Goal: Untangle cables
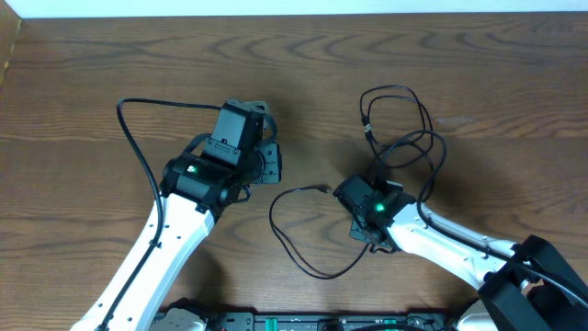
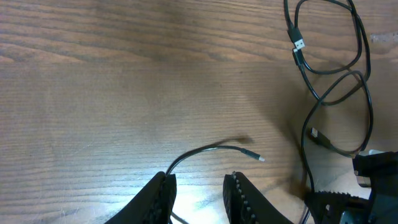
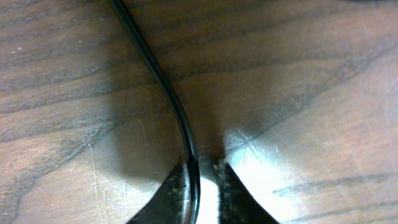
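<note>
The right end effector [image 3: 202, 186] was closing on a black cable [image 3: 168, 87], the cord lying between its fingertips and running off toward 11 o'clock in the right wrist view. The left end effector [image 2: 199, 196] stood released, jaws apart and holding nothing, well above the table [image 1: 92, 74]. In the overhead view, the right end effector sat between an open loop [image 1: 276, 225] at its 9 o'clock and a crossed tangle [image 1: 401, 141] at its 1 o'clock. The step in hand appeared to be closing the right end effector on the cord. The next move probably called for a slow pull away from the crossings, with the left end effector staying where it was. Only the right wrist view showed the cord between the fingertips, and the left wrist and overhead views resolved the plug end [image 2: 260, 159] lying free. No white cable was visible in any view.
</note>
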Robot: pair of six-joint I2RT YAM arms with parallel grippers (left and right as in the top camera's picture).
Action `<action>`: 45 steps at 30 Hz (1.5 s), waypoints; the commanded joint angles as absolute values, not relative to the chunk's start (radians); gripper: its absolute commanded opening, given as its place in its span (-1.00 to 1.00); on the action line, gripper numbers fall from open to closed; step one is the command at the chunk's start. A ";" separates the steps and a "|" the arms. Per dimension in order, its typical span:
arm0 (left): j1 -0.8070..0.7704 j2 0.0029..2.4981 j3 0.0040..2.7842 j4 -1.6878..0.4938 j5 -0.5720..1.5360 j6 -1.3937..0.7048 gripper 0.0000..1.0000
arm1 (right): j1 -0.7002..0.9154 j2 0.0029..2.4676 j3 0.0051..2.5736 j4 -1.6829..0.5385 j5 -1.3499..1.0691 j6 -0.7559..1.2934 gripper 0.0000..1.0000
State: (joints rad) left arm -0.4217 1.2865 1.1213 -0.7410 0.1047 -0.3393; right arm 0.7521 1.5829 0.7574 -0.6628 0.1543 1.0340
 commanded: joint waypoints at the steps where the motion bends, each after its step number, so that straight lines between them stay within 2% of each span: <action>1: -0.422 1.271 1.116 -0.748 0.092 -0.323 -0.38 | 0.761 1.591 0.730 -0.659 0.166 1.042 -0.98; 4: -0.422 1.271 1.116 -0.749 0.093 -0.323 -0.38 | 0.761 1.591 0.730 -0.614 0.167 1.028 -0.98; 11: -0.422 1.271 1.116 -0.775 0.092 -0.323 -0.38 | 0.746 1.467 0.768 -0.389 0.187 0.779 -0.98; 14: -0.422 1.270 1.117 -0.782 0.092 -0.323 -0.38 | 0.715 1.364 0.805 -0.382 0.262 0.715 -0.98; 19: -0.422 1.266 1.117 -0.785 0.093 -0.323 -0.38 | 0.625 1.236 0.851 -0.389 0.247 0.564 -0.98; 29: -0.422 1.264 1.117 -0.786 0.092 -0.323 -0.38 | 0.462 1.119 1.033 -0.535 0.220 0.398 -0.98; 39: -0.422 1.264 1.117 -0.788 0.092 -0.323 -0.38 | 0.413 1.119 1.491 -0.841 0.105 0.183 -0.98; 45: -0.422 1.264 1.116 -0.789 0.092 -0.323 -0.38 | 0.400 1.119 1.695 -0.907 0.118 0.149 -0.98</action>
State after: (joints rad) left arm -0.4217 1.2789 1.1213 -0.7853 0.1047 -0.3393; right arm 0.4168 1.1297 1.6028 -0.8845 0.1146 0.1986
